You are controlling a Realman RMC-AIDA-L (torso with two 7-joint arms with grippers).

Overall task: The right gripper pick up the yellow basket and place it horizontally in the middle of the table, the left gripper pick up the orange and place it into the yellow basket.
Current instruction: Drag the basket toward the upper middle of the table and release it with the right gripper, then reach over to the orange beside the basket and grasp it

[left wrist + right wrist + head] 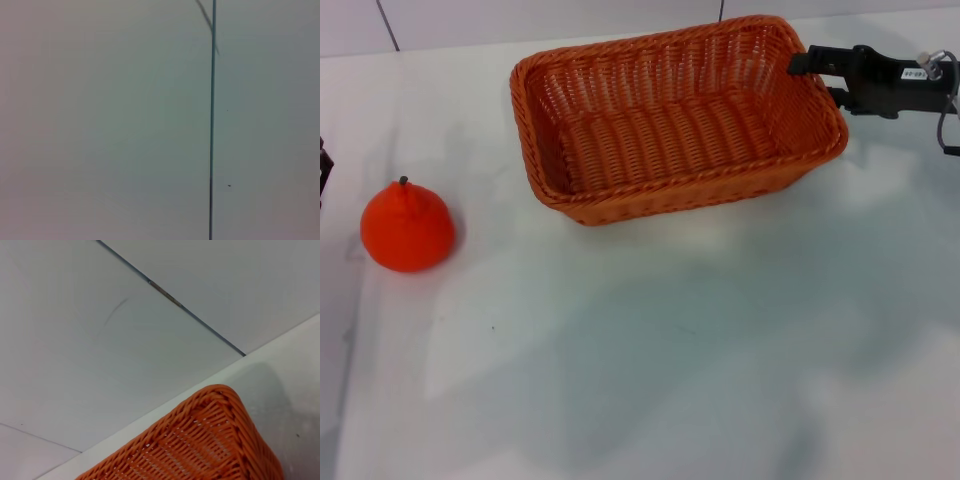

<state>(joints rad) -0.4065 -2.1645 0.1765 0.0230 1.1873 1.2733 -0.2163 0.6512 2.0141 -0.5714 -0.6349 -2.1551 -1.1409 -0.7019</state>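
The basket (670, 130), an orange-brown woven rectangle, lies lengthwise across the far middle of the white table (670, 350). My right gripper (823, 80) is at its right short wall, one finger inside the rim and one outside, opening around the wall. One rounded basket corner (215, 445) shows in the right wrist view. The orange (407, 226) stands upright on the table at the left, well apart from the basket. Only a dark sliver of my left gripper (323, 165) shows at the left edge, just beyond the orange. The left wrist view shows neither object.
A pale panelled wall (550, 20) with dark seams runs behind the table. Bare white tabletop stretches from the basket to the near edge. A thin dark seam (212, 125) on a plain surface fills the left wrist view.
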